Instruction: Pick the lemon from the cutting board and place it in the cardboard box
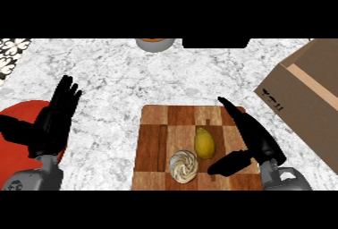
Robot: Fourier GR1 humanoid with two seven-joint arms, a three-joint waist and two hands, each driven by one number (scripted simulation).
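**Right hand flanks the lemon**

While the yellow oval lemon lies on the checkered wooden cutting board, the right hand holds its fingers straight and together, lemon just left of them. The brown cardboard box waits rightward; the left hand rests open.

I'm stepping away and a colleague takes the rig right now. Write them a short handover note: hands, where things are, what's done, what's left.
Right hand: open, fingers straight, over the right side of the cutting board, thumb reaching toward the lemon; nothing held.
Left hand: open, resting at the left above the red plate.
Lemon: lying on the board, beside a round swirled pastry.
Cardboard box: at the right edge of the counter, tilted, apart from the board.
Done: right hand is next to the lemon.
Left: close on the lemon, lift it, carry it right, release it in the box.
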